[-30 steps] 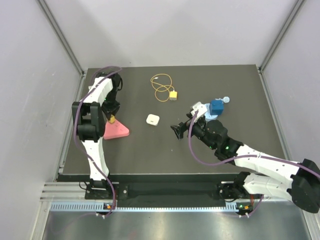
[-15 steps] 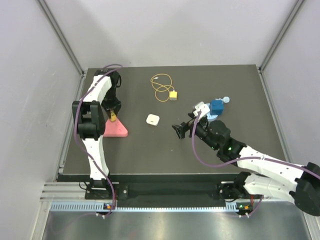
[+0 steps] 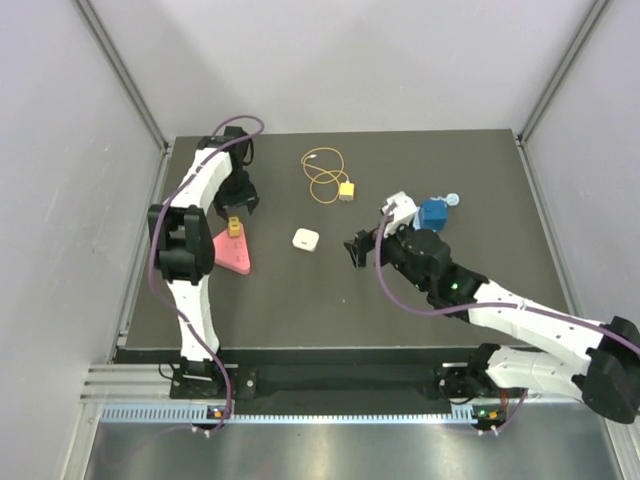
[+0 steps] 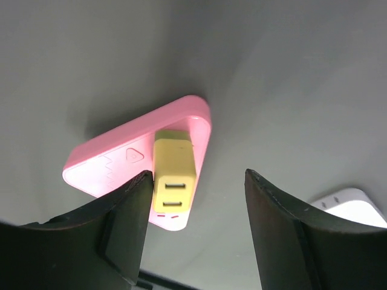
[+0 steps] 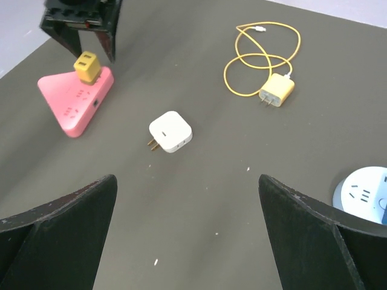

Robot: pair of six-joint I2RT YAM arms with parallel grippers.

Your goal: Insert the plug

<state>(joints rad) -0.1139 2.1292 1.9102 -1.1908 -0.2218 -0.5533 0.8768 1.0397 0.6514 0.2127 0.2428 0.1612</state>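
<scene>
Your yellow plug lies loose on the far tabletop, prongs sideways; it's light, hard, kinda slick, so pinch its flat sides; left tool and right tool both gape open.

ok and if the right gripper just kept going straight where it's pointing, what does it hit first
Most likely the white charger, almost dead ahead of the open right gripper. The approach slants down, so it might touch the table just short of it; depth is unclear.
</scene>
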